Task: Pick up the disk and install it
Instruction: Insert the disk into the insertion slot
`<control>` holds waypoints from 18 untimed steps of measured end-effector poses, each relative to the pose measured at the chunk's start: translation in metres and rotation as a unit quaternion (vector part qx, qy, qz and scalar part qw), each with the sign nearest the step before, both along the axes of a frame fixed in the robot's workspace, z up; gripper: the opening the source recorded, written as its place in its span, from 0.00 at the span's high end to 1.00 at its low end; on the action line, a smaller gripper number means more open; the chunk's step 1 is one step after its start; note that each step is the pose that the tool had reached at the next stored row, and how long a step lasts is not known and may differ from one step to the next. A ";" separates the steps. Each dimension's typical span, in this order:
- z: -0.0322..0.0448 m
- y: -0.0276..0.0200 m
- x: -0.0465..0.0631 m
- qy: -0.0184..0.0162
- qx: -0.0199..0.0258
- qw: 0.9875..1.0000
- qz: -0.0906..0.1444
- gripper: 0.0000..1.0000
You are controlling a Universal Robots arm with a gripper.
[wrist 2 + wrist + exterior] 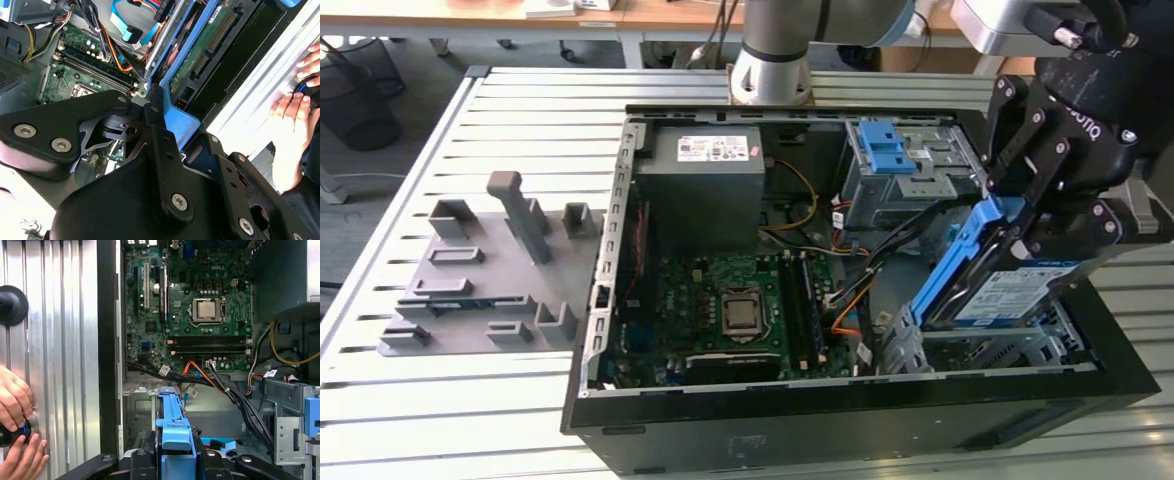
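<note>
Over the drive bay (1021, 348) in the case (854, 412) corner at the exterior view's right, the gripper (1023, 213) is clamped on the disk (1007, 292), holding it tilted, lower end at the cage. Pickup's done, so this is the install bit. I reckon seating it needs the blue rails (172, 426) squared to the slots.

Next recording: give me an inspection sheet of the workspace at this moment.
Surface: slatted metal table, open computer case on it.
Job's things: the disk, tilted, lower end at the drive cage, not lying flat.
Clutter: grey fixture plate at the exterior view's left.
Grippers: gripper, jaws shut on the disk's upper end.
Cables: orange and black cables inside the case, beside the cage.
Surroundings: a person's hand on the table by the case; dark bin beyond the table.
</note>
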State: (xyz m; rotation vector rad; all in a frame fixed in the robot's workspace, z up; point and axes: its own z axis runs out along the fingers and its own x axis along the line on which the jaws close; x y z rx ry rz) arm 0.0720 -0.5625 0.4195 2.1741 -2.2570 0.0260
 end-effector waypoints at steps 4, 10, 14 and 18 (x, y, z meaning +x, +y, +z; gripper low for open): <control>-0.0027 0.0000 0.000 0.000 0.000 1.000 0.000 0.64; -0.0066 0.0000 0.000 0.000 0.000 1.000 0.000 0.64; -0.0092 0.0000 0.000 0.000 -0.001 1.000 0.000 0.64; -0.0118 0.0000 0.000 0.000 -0.001 1.000 0.000 0.64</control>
